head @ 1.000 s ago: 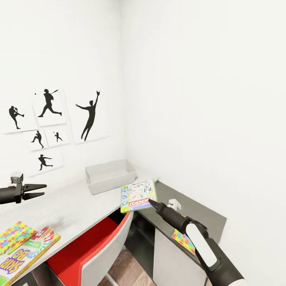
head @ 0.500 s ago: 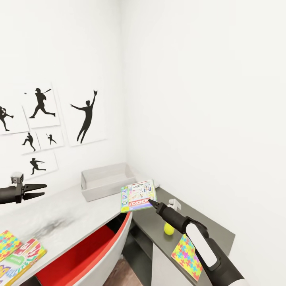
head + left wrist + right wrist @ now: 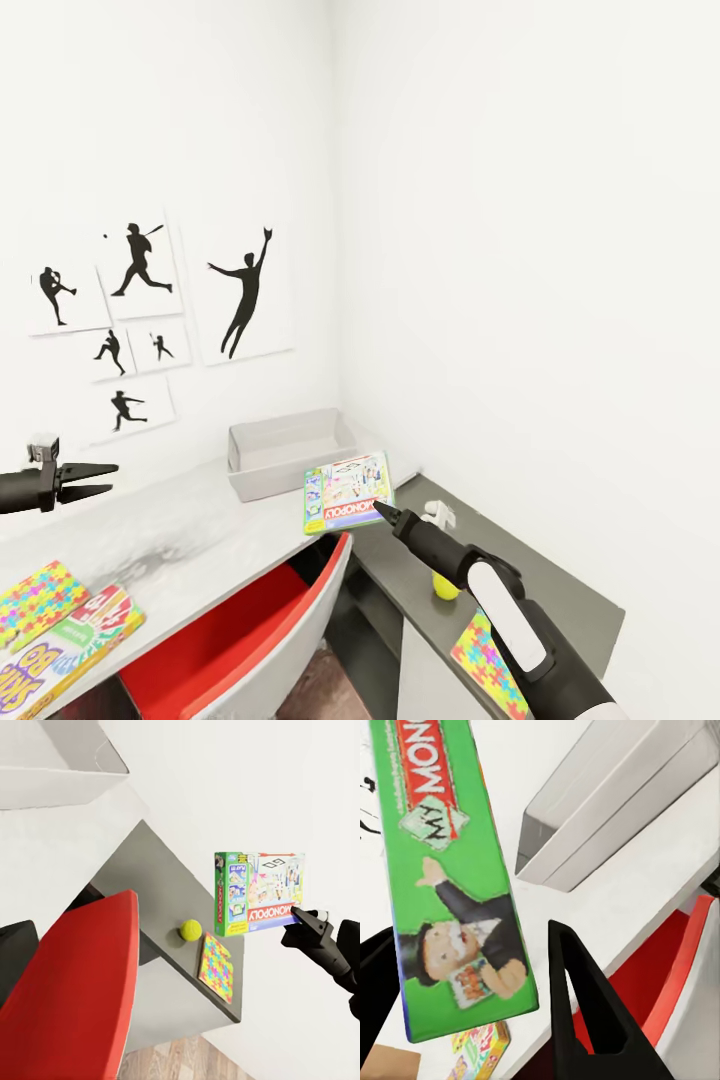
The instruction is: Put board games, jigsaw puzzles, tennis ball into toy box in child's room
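In the head view's lower right, the right arm reaches up toward centre frame, and the right end effector [image 3: 380, 510] pinches a Monopoly board game [image 3: 347, 491] by its lower edge, holding the box flat-faced in the air above the edge of the pale worktop [image 3: 180, 545]. In the right wrist view the green side of the box [image 3: 450, 892] lies between the two black fingers [image 3: 577, 997]. Along the bottom right edge a jigsaw puzzle box [image 3: 490, 665] lies on the lower dark grey worktop section [image 3: 560, 590], with the yellow-green tennis ball [image 3: 445, 586] just beside it, farther up that surface. In the left wrist view the ball [image 3: 190, 929] and puzzle [image 3: 217, 967] sit close together near the dark section's edge.

At bottom centre a red chair [image 3: 240, 630] is tucked under the pale worktop. In the lower left corner a second jigsaw puzzle [image 3: 40, 600] lies touching a "SKIP BO" board game [image 3: 70, 650] at the worktop's near edge.

At mid left the left end effector [image 3: 100, 478] hangs over the worktop with its fingers spread and nothing between them.

Farther back, just above centre-left of the held box, the light grey toy box [image 3: 290, 450] stands on the pale worktop by the room's corner. Black baseball-player silhouette pictures [image 3: 150, 320] hang on the white wall at the left.
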Motion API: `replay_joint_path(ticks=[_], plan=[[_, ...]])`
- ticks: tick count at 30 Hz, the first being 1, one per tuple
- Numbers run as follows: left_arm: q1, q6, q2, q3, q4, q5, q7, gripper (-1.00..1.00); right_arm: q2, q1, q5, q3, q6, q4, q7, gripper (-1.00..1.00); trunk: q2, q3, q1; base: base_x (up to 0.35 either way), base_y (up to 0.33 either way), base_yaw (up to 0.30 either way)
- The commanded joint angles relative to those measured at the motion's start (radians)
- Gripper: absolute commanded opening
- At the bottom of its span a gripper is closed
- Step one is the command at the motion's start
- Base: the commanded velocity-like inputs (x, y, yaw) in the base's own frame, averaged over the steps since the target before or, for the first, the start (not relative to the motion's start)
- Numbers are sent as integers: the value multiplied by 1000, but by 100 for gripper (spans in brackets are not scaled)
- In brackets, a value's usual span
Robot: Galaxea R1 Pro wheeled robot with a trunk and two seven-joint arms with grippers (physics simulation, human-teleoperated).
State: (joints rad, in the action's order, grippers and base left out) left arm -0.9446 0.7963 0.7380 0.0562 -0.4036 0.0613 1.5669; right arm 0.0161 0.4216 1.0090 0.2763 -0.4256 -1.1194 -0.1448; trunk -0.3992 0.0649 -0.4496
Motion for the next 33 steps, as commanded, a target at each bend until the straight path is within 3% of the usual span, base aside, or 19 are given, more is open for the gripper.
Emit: replay_joint_path(ticks=[1,20,25,28,33], plan=[[0,11,0,1,0,-1,4,100,1,0,5,1,-2,0,-1,-100,-1,0,0,0,0,179],[0,11,0,1,1,-1,4,100,1,0,5,1,-3,-3,-4,-100,-1,0,0,88,0,16],[0,11,0,1,1,-1,4,100,2,0,6,2,-16,-67,4,-100,-1,0,0,13,1,0],[0,11,0,1,3,-1,4,100,0,4,6,-2,-61,-119,59,-100,-1,0,0,60,67,0],[0,12,-1,2,3,-1,4,100,-11,49,15,-13,-199,-145,278,-100,-1,0,0,88,221,0]])
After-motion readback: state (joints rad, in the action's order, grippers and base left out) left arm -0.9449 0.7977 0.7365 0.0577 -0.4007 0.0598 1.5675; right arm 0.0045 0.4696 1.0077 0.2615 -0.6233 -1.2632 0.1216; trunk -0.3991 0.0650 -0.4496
